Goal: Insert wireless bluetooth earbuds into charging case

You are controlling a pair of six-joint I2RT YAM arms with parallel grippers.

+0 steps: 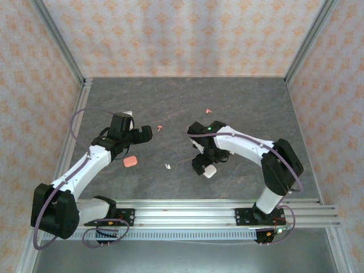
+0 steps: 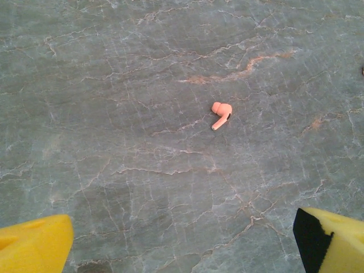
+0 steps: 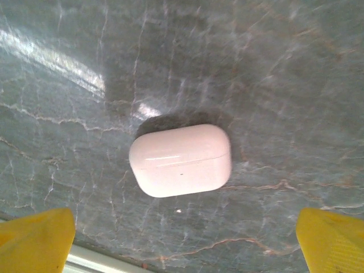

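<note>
Left gripper: my left gripper [image 2: 182, 242] stands with its jaws wide apart and holds nothing. Its yellow fingers [image 2: 34, 245] show in the two lower corners of the left wrist view, and they touch nothing.
Below the left gripper: one pink earbud [image 2: 221, 114] lies on the grey veined table [image 2: 114, 85], ahead of the fingers and apart from them, its stem pointing down-left in the wrist view.
Right gripper: my right gripper [image 3: 182, 242] is also spread fully and is empty. Its yellow fingers [image 3: 333, 239] are on both sides, clear of the case.
Below the right gripper: the white case [image 3: 180, 160] lies flat on the table with its lid closed, between the lines of my two fingers but not touched by them.
Other earbuds: from above, the pink earbud [image 1: 160, 128] is just beyond my left gripper [image 1: 147, 134]. A second pink earbud [image 1: 209, 111] lies farther back. A white earbud [image 1: 168, 166] lies between the two cases.
Pink case: a pink case [image 1: 130, 161] rests near my left forearm, well apart from the white case [image 1: 210, 172] under my right gripper [image 1: 205, 165].
In the way: nothing lies between either gripper and the thing below it.
Marks: on the white case I see a thin seam line and one small dark dot; I cannot read any writing.
</note>
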